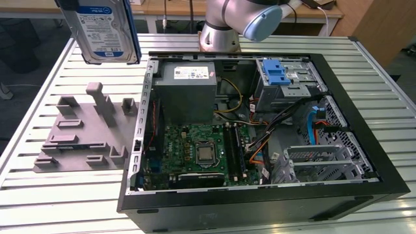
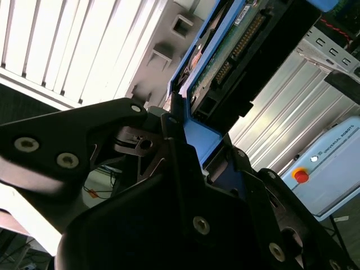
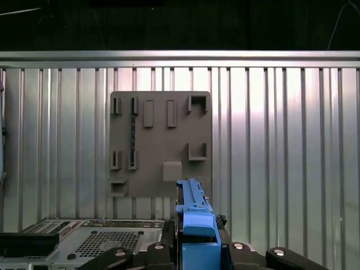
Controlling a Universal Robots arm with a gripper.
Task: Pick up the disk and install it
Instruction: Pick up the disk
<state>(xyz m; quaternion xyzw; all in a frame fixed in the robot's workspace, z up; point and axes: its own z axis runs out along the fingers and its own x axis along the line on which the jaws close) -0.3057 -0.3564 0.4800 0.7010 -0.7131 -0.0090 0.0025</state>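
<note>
Gripper (image 2: 205, 135) is pinching the disk (image 2: 236, 45), a flat rectangular silver hard drive with a blue-and-white label and a blue plastic frame round its edges. In the second wrist view the black fingers (image 2: 171, 135) sit pressed onto that blue frame from both sides, no gap that I can see. That view gives you the drive's underside with its green circuit board, plus a white box with a red button (image 2: 332, 163) off past the table.

The exterior view gives the label side instead. There the disk (image 1: 104, 29) hangs upright in the air over the far corner of the slatted metal table (image 1: 65, 195) on the exterior view's left, touching nothing on it.

The first wrist view looks down past the drive's blue edge (image 3: 194, 219) onto the flat grey fixture plate with raised pegs and slots (image 3: 160, 129).

Room-wise: the open black computer case (image 1: 260, 197) takes up the table's middle and the exterior view's right, reaching close to the near edge. The plate lies just beside its wall. Bare slats run along the left and near edges.

Inside the case, a grey metal box with a white sticker (image 1: 188, 95) sits at the far side. A silver metal cage with a blue plastic latch (image 1: 286, 83) is in the far right corner, and a green motherboard (image 1: 195, 151) lies nearer. The arm's base (image 1: 221, 34) stands at the far edge behind the case.
</note>
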